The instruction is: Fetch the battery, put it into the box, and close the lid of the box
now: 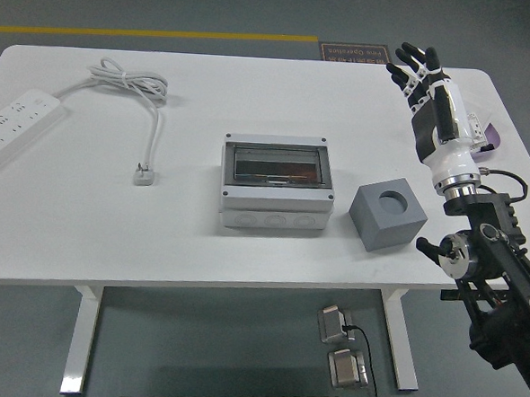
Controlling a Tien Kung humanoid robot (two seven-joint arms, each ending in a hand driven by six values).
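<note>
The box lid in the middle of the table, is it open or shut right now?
Shut. The box has its dark, see-through lid lying flat inside the grey frame, with no raised edge showing.

The word "Operation" is legible on the dark floor mat (356,53) beyond the tabletop (244,251), above a line of lettering too blurred to read

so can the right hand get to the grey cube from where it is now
Probably yes. The right hand, fingers spread and holding nothing, hangs above the table just beyond the grey cube, with only bare table between them. The box sits off to the cube's left, out of the way.
</note>
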